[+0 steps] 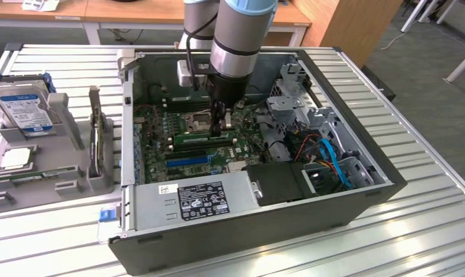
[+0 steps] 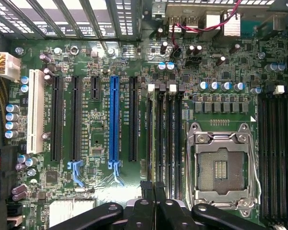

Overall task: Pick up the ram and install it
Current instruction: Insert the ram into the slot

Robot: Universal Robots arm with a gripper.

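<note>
The ram (image 1: 198, 138) is a thin green stick with white labels. It stands on edge along the black memory slots (image 2: 164, 134) of the motherboard, inside the open computer case. My gripper (image 1: 219, 131) reaches straight down into the case, its dark fingers meeting at the stick's upper edge near one end. In the wrist view the gripper (image 2: 153, 188) has its fingertips pressed together directly over the memory slots, next to the empty processor socket (image 2: 221, 167). From there the stick is seen edge-on and is hard to tell from the slots.
A grey tray (image 1: 63, 187) on the exterior view's left holds a silver hard drive (image 1: 25, 109) with a blue label and a square processor chip (image 1: 17, 158). The power supply (image 1: 198, 199), drive cage (image 1: 294, 104) and blue cables (image 1: 333, 164) crowd the case around the board.
</note>
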